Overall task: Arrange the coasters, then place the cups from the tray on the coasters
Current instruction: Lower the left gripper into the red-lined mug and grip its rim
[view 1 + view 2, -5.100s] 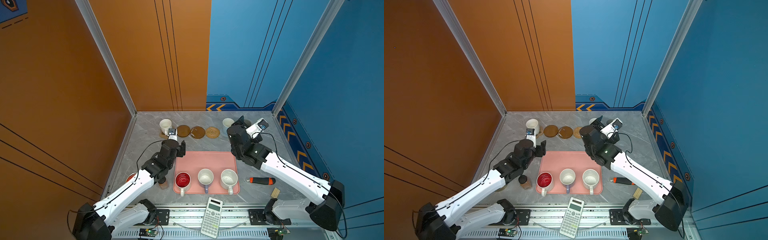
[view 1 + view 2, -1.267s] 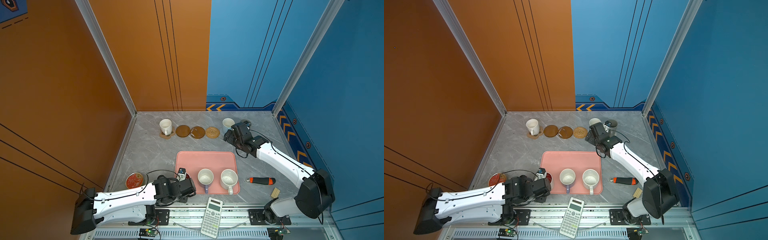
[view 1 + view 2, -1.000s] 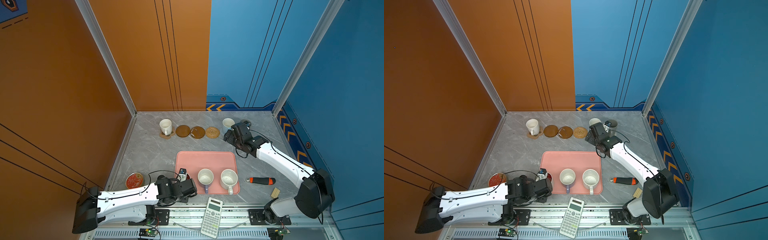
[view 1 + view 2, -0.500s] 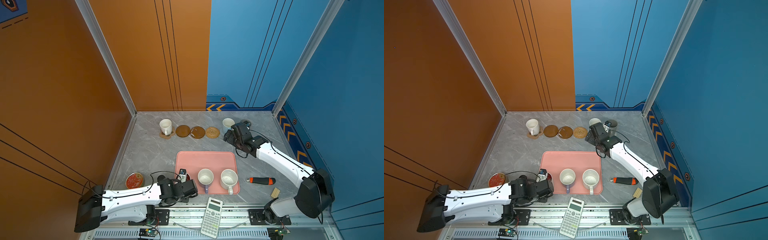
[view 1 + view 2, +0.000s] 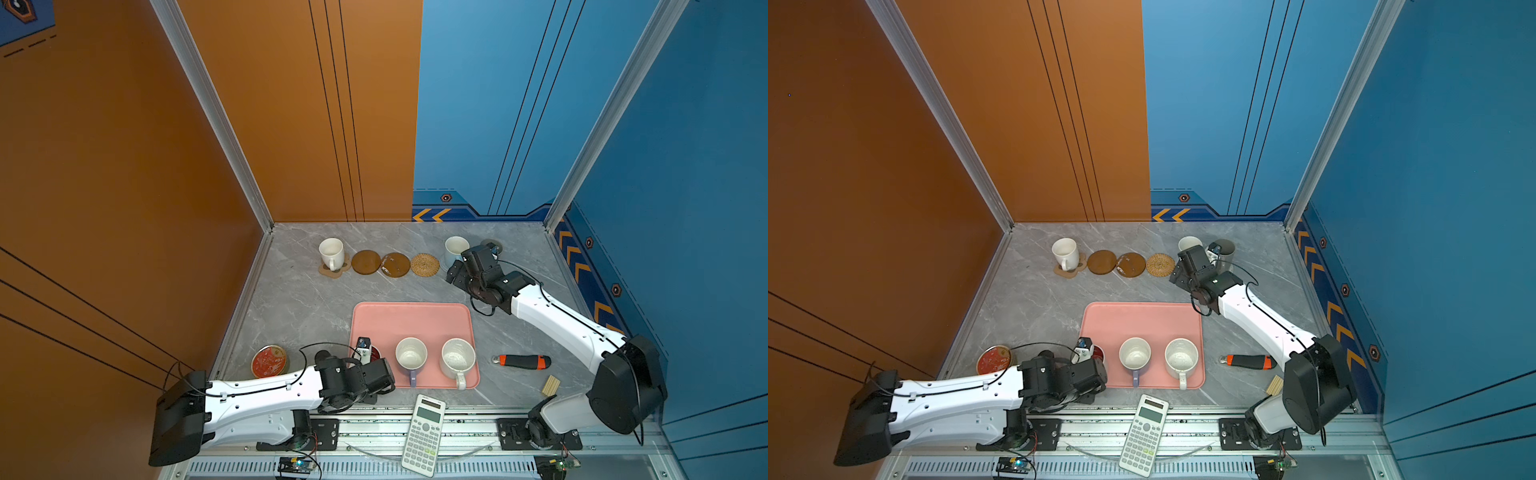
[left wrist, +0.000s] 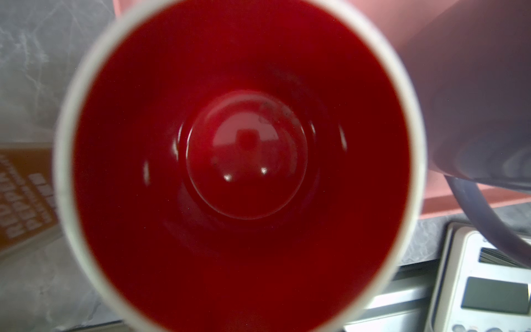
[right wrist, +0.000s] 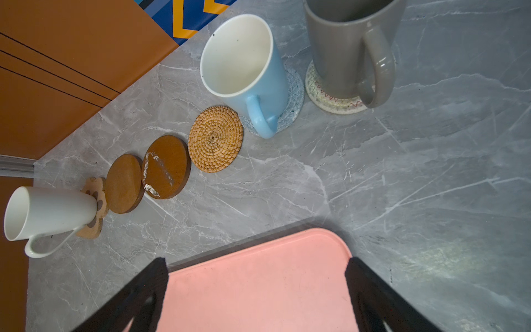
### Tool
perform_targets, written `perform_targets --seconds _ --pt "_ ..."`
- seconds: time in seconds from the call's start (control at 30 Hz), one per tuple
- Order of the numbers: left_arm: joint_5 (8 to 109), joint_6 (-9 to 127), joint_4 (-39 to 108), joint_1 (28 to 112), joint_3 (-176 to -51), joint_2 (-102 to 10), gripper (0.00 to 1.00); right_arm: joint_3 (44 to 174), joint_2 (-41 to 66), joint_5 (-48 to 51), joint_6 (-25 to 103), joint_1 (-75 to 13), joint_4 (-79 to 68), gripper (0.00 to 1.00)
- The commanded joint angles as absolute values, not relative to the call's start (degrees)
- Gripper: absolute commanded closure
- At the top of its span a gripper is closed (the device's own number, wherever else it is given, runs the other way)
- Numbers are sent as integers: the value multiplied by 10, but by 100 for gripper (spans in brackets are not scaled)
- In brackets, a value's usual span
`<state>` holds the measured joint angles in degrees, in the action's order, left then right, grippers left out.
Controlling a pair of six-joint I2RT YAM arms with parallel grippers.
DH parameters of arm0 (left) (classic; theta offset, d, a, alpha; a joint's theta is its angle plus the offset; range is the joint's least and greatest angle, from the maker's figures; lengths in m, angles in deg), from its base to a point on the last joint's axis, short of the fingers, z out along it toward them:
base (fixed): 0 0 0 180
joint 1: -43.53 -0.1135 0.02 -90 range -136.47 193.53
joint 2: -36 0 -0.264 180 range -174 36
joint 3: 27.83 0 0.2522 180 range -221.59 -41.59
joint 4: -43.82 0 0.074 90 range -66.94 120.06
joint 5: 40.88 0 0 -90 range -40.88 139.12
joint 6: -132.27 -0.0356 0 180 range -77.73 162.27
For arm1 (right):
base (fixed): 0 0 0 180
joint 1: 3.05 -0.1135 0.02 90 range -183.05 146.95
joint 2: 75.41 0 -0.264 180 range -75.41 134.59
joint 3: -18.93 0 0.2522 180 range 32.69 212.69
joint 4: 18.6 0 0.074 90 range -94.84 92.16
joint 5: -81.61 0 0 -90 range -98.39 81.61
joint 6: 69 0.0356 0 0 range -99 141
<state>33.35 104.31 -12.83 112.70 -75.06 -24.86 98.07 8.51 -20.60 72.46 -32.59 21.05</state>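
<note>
My left gripper hangs over the white cup with red inside at the near left corner of the pink tray; its fingers are hidden. A lavender cup and a speckled cream cup stand beside it. In the far row, a white cup sits on the paw coaster, then two brown discs and a rattan coaster lie bare. The light blue cup and grey cup stand on woven coasters. My right gripper is open above the tray's far right corner.
A red tin and a brown jar sit left of the tray. A calculator lies on the front rail. An orange-and-black tool and a small wooden block lie to the tray's right.
Since five seconds ago both arms left the far row; the left came down over the red-inside cup. In the last second it barely moved. The right arm stays still.
</note>
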Motion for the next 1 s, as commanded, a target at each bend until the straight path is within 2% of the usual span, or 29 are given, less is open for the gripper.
perform_targets --seconds 0.0,0.57,0.83,0.97 --pt "318 1051 -126 1118 -737 -242 64 979 91 -207 732 -321 207 5" --pt "321 1037 -109 1095 -732 -243 67 980 94 -206 732 -319 208 5" --pt "327 1036 -110 1088 -731 -246 81 981 98 -204 732 -318 207 5" --pt "330 1036 -110 1085 -731 -250 96 981 99 -203 732 -317 208 5"
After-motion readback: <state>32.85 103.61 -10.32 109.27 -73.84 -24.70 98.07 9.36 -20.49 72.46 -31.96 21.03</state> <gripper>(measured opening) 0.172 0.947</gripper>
